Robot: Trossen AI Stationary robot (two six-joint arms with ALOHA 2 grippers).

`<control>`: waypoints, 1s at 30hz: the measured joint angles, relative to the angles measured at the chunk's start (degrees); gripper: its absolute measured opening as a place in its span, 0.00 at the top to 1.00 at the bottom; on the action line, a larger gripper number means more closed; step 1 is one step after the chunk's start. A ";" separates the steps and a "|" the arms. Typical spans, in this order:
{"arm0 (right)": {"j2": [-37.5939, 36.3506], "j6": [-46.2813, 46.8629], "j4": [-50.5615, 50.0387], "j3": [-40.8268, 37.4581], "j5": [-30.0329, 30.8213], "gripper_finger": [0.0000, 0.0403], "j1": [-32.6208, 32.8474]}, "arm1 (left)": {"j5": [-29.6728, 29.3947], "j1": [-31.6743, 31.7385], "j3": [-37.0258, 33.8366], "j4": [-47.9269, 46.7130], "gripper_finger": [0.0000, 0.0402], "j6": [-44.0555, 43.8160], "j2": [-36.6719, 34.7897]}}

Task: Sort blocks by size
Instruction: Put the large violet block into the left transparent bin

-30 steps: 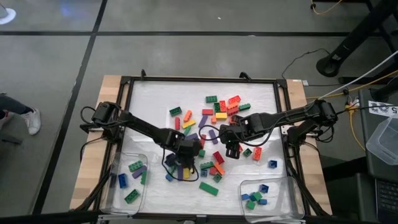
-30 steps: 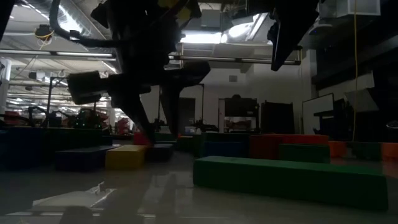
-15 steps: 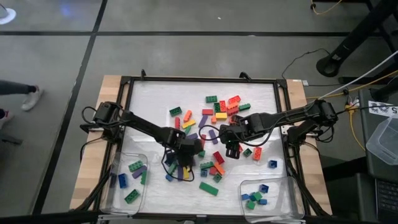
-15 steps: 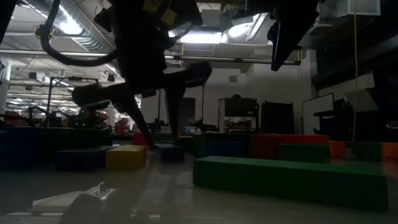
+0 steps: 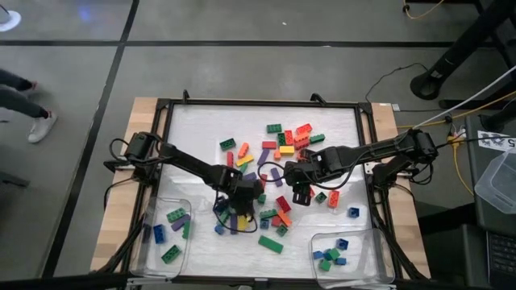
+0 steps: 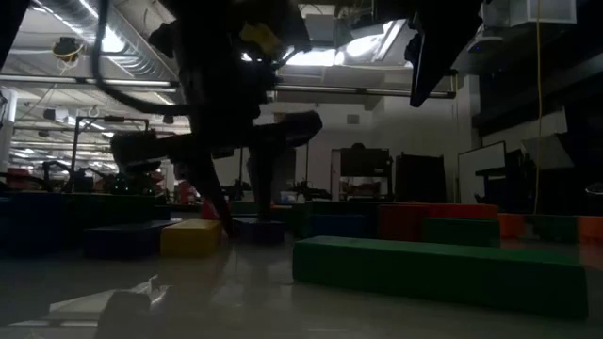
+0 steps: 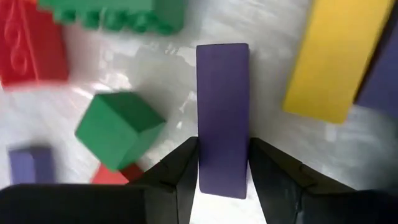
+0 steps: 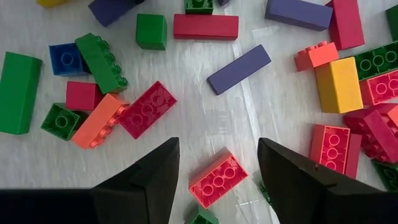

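The left gripper (image 7: 222, 163) is still part open around the near end of a long, smooth-faced purple plastic brick (image 7: 222, 118), one finger on each long side, down among the loose blocks in the middle of the white tabletop (image 5: 201, 129), toward its front edge. In the left wrist view a long yellow brick (image 7: 339, 59) lies just beside the purple one, with a small green cube-like brick (image 7: 118, 129) near on the other side. To do this step well, I would close the fingers and lift straight up before travelling, so the held brick does not drag the yellow neighbour or tip the green one, keep the brick level in the fingers, and carry it to the clear plastic tray (image 5: 149, 242) at the front left corner, which seems to hold the longer bricks, releasing it low over the tray floor rather than dropping it. The right gripper (image 8: 214, 171) hangs with its jaws spread and empty above a red studded brick (image 8: 216, 177) just right of the pile's centre; the second clear tray (image 5: 375, 242) at the front right corner holds small square pieces. Compared with a second ago, the left arm has shifted slightly over the pile, its wrist turned a little, while the right arm has not moved, and the person's shoe beyond the table's left edge has changed place.
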 joint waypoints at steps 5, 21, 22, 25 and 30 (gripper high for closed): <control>0.00 -0.32 0.20 0.00 -1.92 0.46 0.02 | 4.17 1.23 -0.04 -0.44 0.68 -12.52 0.09; 0.37 -4.10 24.81 -8.85 -8.47 0.46 5.04 | 8.62 2.53 -0.42 -2.39 0.80 -35.37 -4.90; 0.37 -4.49 27.68 -9.89 -8.45 0.46 5.45 | 8.64 2.53 -0.39 -3.44 0.80 -36.84 -6.03; 0.37 -5.04 34.25 -12.90 -6.75 0.46 6.52 | 8.62 2.04 -0.33 -5.92 0.80 -41.23 -9.65; 1.47 -5.18 42.94 -16.62 -4.37 0.46 6.92 | 8.66 -0.22 -0.26 -9.54 0.79 -47.90 -17.24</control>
